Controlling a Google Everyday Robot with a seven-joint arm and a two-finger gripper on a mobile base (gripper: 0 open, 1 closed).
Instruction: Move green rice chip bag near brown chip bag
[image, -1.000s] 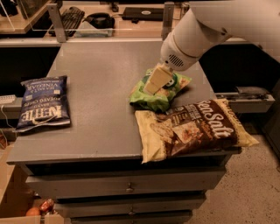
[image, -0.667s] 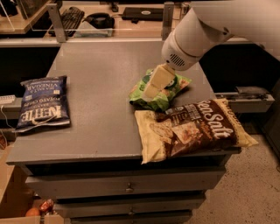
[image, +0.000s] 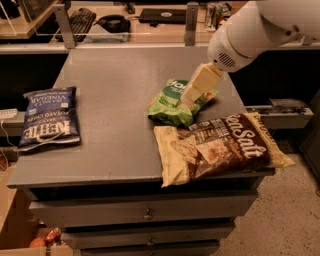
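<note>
Reaching down from the upper right, the robot's white arm (image: 250, 35) holds its cream-coloured hand (image: 188, 98) above the green rice chip bag (image: 167, 109). The hand's tip is above the bag's upper right part, just beside the dark oval logo. The hand is open and not clamped on the bag (it shows as one pale block, slanting down to the left).

The green rice chip bag lies crumpled on the right half of the grey table (image: 115, 85), with its logo end pointing away from the camera. Its near end is right against the top edge of the brown chip bag (image: 220, 147); whether the two touch or slightly overlap there cannot be told.

The brown chip bag lies flat at the table's front right corner, with its white "Sea Salt" lettering running slantwise. Its right end hangs past the table's right edge, and its cream-yellow lower corner reaches the front edge.

A dark blue Kettle chip bag (image: 49, 117) lies flat at the table's left edge, well apart from the other two. Below the tabletop are grey drawers (image: 145, 215) with small knobs. On the desk (image: 150, 32) behind the table sits a black keyboard (image: 80, 20).
</note>
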